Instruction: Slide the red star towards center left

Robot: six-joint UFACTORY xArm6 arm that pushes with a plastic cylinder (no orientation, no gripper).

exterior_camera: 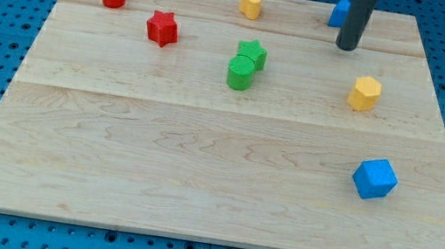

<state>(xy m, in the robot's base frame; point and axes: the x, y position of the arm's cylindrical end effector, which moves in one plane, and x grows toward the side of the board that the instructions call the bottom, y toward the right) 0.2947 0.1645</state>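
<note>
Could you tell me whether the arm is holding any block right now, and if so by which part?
Nothing is held. My tip stands apart from the red star, just below the partly hidden blue block.

One camera looks down at a slant from beyond the wooden board's (196, 182) near edge, framing all four corners.

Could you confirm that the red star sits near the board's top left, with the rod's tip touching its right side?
Not quite. The red star does sit near the board's top left, but my tip is not touching it. The camera view shows the tip far off at the view's top right, next to a blue block.
</note>
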